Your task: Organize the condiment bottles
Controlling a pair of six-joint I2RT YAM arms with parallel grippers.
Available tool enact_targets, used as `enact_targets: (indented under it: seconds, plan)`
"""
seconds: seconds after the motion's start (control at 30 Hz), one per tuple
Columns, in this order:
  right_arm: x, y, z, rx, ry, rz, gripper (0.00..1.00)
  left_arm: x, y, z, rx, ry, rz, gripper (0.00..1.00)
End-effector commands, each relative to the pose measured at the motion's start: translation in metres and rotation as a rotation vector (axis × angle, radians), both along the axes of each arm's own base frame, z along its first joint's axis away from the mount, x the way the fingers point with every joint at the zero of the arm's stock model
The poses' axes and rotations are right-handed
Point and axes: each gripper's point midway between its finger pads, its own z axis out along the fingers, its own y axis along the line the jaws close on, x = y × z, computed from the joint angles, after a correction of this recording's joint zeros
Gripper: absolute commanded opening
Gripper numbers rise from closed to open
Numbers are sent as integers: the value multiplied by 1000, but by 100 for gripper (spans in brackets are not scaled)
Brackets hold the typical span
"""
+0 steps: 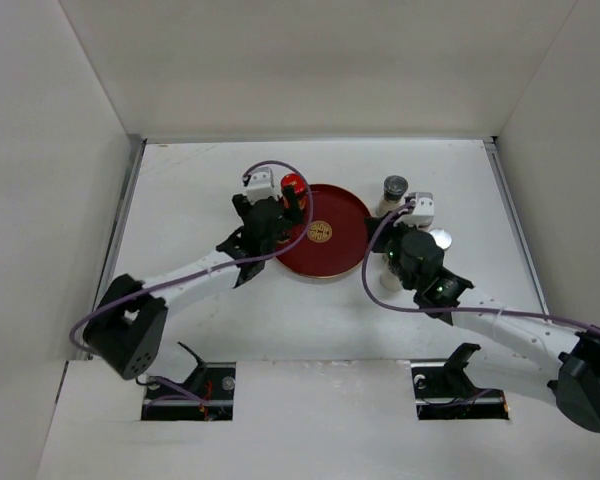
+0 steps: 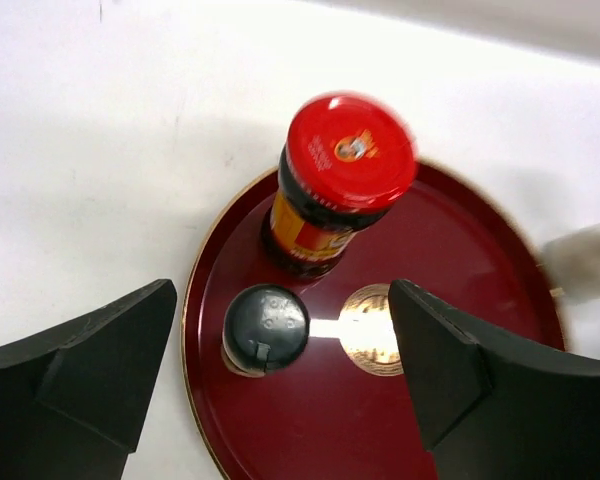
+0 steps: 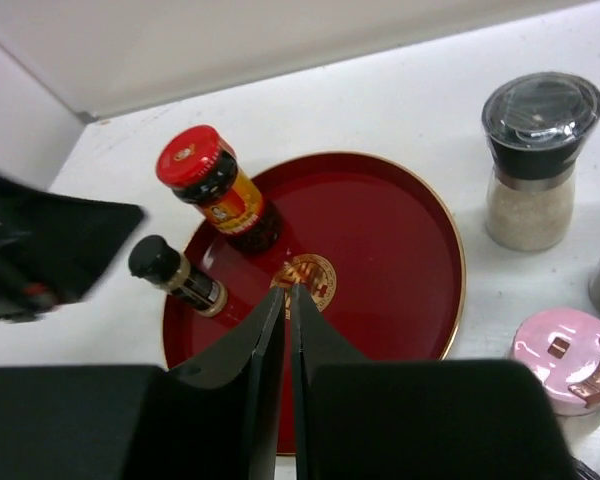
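Together on dish (image 3: 405, 255), seemingly upright: red-capped jar (image 3: 215, 190), black-capped bottle (image 3: 175, 272).

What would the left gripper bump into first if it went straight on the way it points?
Probably the black-capped bottle, standing on the red dish ahead of the open jaws of the left gripper; the red-capped jar stands farther on. Depth is unclear.

Bright, even light casts soft shadows; the red-capped bottle (image 2: 340, 180) is slightly motion-blurred, and glare streaks the red dish (image 2: 460, 260).
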Motion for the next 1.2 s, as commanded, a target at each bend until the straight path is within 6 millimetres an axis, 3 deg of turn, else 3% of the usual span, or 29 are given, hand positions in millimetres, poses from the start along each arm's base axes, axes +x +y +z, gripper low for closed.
enact_targets:
  seconds: [0.0,0.1,0.17,0.23,0.3,0.47,0.57,0.73,0.97,1.17]
  plan:
    - [14,-5,17,-5,5,-38,12,-11,7,72,-164,-201,-11,86]
    - [29,-13,15,-39,42,-78,17,-26,29,89,-233,-287,19,75]
    - [42,-17,12,-75,70,-107,25,-34,40,90,-268,-312,34,60]
    - [55,-25,8,-110,96,-141,28,-44,54,78,-304,-310,71,43]
    - [69,-32,1,-157,129,-171,34,-51,62,63,-335,-291,100,36]
    - [102,-58,-8,-244,187,-257,71,-62,82,24,-393,-240,165,26]
    - [114,-74,-10,-282,214,-306,81,-67,90,16,-403,-237,175,24]
    - [134,-96,-31,-362,296,-341,97,-67,101,-2,-393,-226,206,24]
    - [161,-99,-48,-389,335,-319,99,-65,99,-11,-384,-210,202,32]
    - [180,-104,-61,-366,357,-320,94,-63,101,-15,-381,-206,212,40]
